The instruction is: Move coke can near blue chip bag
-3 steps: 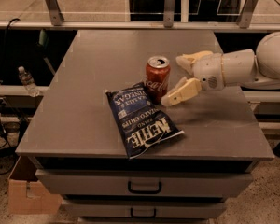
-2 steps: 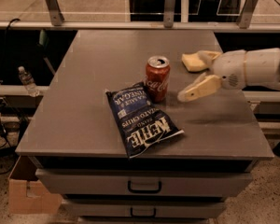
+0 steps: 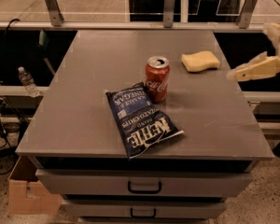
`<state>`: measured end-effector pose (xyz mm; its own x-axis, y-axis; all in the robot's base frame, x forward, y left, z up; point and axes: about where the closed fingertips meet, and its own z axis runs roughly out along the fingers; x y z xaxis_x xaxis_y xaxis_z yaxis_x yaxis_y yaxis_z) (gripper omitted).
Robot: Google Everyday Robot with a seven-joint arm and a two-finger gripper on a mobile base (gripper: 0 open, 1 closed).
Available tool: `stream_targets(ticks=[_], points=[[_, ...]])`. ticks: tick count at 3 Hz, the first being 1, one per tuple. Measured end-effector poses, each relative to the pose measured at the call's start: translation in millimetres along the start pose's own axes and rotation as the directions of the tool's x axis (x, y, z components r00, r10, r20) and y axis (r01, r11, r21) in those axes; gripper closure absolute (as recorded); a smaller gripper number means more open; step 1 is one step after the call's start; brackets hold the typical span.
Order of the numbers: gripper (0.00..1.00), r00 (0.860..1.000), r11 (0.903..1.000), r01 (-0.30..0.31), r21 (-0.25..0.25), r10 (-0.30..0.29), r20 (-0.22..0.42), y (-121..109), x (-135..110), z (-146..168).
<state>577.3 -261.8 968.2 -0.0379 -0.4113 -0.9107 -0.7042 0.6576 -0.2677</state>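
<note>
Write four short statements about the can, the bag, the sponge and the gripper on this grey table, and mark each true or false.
1. The small red aluminium coke can stands upright on the grey table. True.
2. The gripper is clamped on the can. False: it hangs past the table's right edge in the camera view, fingers apart, holding nothing.
3. The dark blue crinkly foil chip bag lies flat close beside the can, nearer the table's front edge. True.
4. The pale yellow sponge lies on top of the bag. False: it lies on the bare table, on the can's right in the picture, well apart from the bag.
</note>
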Motion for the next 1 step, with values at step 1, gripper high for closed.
stream_targets(ticks=[1], points=[[0.00, 1.000, 0.9999, 0.002, 0.016, -0.002, 0.001, -4.1, 0.0, -6.5]])
